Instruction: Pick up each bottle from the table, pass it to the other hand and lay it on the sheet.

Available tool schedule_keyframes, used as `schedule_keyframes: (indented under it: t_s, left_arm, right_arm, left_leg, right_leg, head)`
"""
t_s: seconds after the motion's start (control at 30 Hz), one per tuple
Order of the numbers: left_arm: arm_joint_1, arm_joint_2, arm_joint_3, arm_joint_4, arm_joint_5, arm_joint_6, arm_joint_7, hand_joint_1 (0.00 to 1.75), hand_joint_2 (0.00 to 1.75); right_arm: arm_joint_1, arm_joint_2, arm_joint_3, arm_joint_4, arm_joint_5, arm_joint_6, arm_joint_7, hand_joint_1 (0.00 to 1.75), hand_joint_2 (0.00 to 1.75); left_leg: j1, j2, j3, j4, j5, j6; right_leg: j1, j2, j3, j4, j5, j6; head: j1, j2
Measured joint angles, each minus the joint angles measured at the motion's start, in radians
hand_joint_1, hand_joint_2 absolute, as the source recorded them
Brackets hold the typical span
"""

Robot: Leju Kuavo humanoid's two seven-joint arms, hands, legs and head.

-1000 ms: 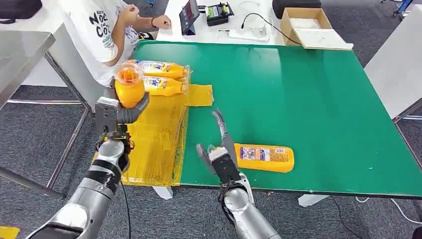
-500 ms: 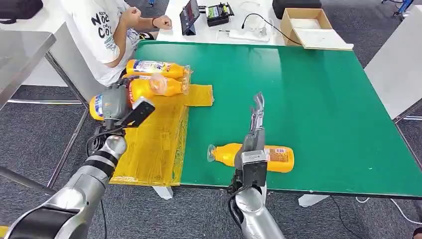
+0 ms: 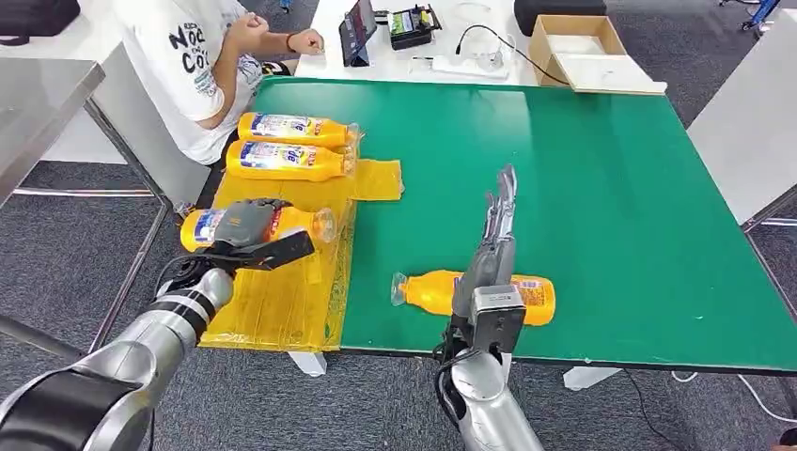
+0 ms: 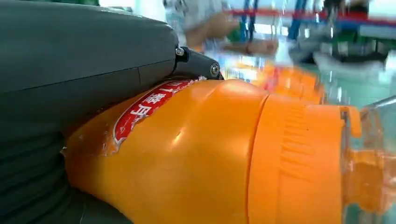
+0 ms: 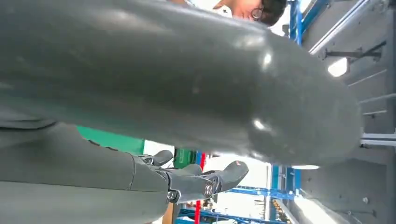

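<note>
Left hand [image 3: 246,225] wraps bottle [image 3: 299,224] over sheet [image 3: 282,282] (near two laid bottles). Advise: lower flat, parallel, then release. Right hand [image 3: 493,244] fingers straight, together, empty.

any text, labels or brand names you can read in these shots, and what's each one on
"NO" over "CO", cut off: person's white shirt.
Held bottle in left hand: red label with white characters in the left wrist view, too blurred to read.
Two bottles on the sheet, labels: too small.
Bottle on the table: label too small.
Tablet: unreadable.
</note>
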Motion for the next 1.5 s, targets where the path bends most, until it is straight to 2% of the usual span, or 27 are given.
schedule_keyframes:
  t_s: [0.27, 0.43, 0.47, 0.5, 0.53, 1.03, 1.33, 1.5]
  left_arm:
    - [-0.016, 0.009, -0.017, 0.036, 0.012, -0.134, -0.024, 1.75, 1.75]
    - [-0.023, 0.009, -0.019, 0.048, 0.016, -0.156, -0.026, 1.75, 1.75]
    - [-0.024, 0.009, -0.019, 0.049, 0.016, -0.162, -0.026, 0.68, 1.75]
    - [-0.025, 0.009, -0.020, 0.051, 0.016, -0.170, -0.027, 0.00, 1.75]
    - [-0.026, 0.009, -0.021, 0.052, 0.015, -0.181, -0.029, 0.00, 0.00]
    - [-0.022, -0.005, 0.014, 0.061, 0.164, -0.411, -0.100, 0.00, 0.00]
    - [-0.023, -0.006, 0.055, 0.066, 0.238, -0.514, -0.156, 0.00, 0.00]
    - [-0.020, -0.006, 0.091, 0.067, 0.292, -0.516, -0.170, 0.00, 0.00]
  right_arm:
    - [0.002, -0.003, -0.002, 0.005, -0.007, 0.014, -0.003, 0.00, 0.00]
    - [0.002, -0.003, -0.003, 0.014, -0.008, 0.018, -0.003, 0.00, 0.00]
    - [0.002, -0.003, -0.003, 0.015, -0.008, 0.019, -0.003, 0.00, 0.00]
    - [0.002, -0.003, -0.003, 0.017, -0.009, 0.023, -0.003, 0.00, 0.00]
    - [0.002, -0.003, -0.003, 0.019, -0.009, 0.027, -0.003, 0.00, 0.00]
    - [-0.029, -0.001, -0.004, 0.061, -0.015, 0.054, -0.003, 0.00, 0.00]
    - [-0.044, -0.001, -0.004, 0.087, -0.020, 0.060, -0.003, 0.00, 0.00]
    - [-0.048, -0.001, -0.004, 0.103, -0.021, 0.060, -0.003, 0.00, 0.00]
  left_leg:
    - [0.000, 0.000, 0.000, 0.000, 0.000, 0.000]
    - [0.000, 0.000, 0.000, 0.000, 0.000, 0.000]
    - [0.000, 0.000, 0.000, 0.000, 0.000, 0.000]
    - [0.000, 0.000, 0.000, 0.000, 0.000, 0.000]
    - [0.000, 0.000, 0.000, 0.000, 0.000, 0.000]
    - [0.000, -0.001, 0.002, 0.000, 0.000, 0.000]
    - [0.000, -0.001, 0.003, 0.000, 0.000, 0.000]
    - [0.000, -0.001, 0.003, 0.000, 0.000, 0.000]
  right_leg:
    - [0.000, 0.000, 0.001, 0.000, 0.000, 0.000]
    - [0.000, 0.000, 0.001, 0.000, 0.000, 0.000]
    - [0.000, 0.000, 0.001, 0.000, 0.000, 0.000]
    - [0.000, 0.000, 0.001, 0.000, 0.000, 0.000]
    - [0.000, 0.000, 0.001, 0.000, 0.000, 0.000]
    - [0.000, -0.001, 0.003, 0.000, 0.000, 0.000]
    - [0.000, -0.001, 0.004, 0.000, 0.000, 0.000]
    - [0.000, -0.001, 0.004, 0.000, 0.000, 0.000]
  head:
    - [0.000, 0.000]
    - [0.000, 0.000]
    - [0.000, 0.000]
    - [0.000, 0.000]
    - [0.000, 0.000]
    - [0.000, 0.000]
    - [0.000, 0.000]
    - [0.000, 0.000]
